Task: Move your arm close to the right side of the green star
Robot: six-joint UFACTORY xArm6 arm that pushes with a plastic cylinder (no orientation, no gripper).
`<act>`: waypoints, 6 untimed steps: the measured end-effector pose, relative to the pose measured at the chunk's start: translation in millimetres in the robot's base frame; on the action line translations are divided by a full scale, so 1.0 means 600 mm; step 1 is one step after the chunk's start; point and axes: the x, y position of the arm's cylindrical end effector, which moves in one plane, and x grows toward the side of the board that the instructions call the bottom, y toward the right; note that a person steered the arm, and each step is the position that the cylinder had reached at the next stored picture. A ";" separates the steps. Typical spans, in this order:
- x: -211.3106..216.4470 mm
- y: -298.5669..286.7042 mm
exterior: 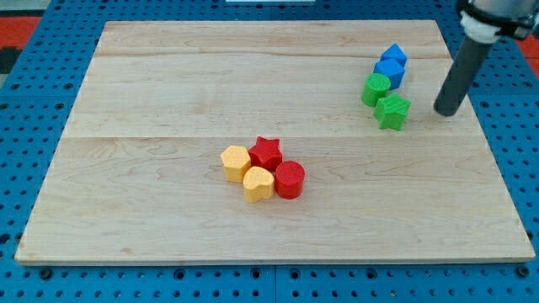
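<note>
The green star lies at the view's upper right on the wooden board. My tip is the lower end of the dark rod, a short gap to the right of the green star, not touching it. A green cylinder sits just up-left of the star, touching it or nearly so. Two blue blocks stand in a line above the green cylinder.
Near the board's middle is a tight cluster: a red star, a red cylinder, a yellow hexagonal block and a yellow heart-like block. The board's right edge is just right of my tip.
</note>
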 end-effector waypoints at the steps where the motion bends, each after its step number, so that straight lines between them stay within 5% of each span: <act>1: -0.001 -0.011; 6: -0.036 -0.020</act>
